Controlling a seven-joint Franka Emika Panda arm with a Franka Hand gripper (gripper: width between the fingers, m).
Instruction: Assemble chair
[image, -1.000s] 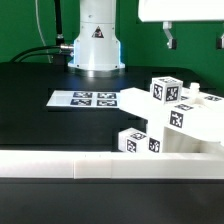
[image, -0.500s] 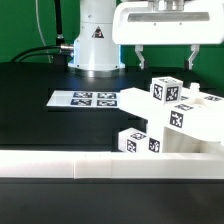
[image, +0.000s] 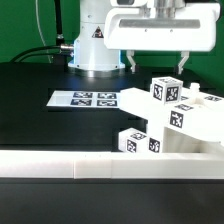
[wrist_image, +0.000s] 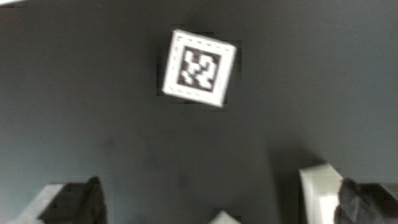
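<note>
The chair parts are white tagged blocks and panels, clustered on the black table at the exterior view's right. One tagged cube sits on top of the pile. My gripper hangs above and slightly behind this cluster, open, with nothing between its fingers. In the wrist view both dark fingers stand wide apart around my gripper over dark surface. A single white tagged face shows beyond them. I cannot tell which piece it belongs to.
The marker board lies flat on the table left of the parts. A long white rail runs along the front edge. The robot base stands at the back, with black cables beside it.
The gripper has come in from the exterior view's upper right corner, moving left to hang over the chair parts. It stays open. The parts have not moved.
</note>
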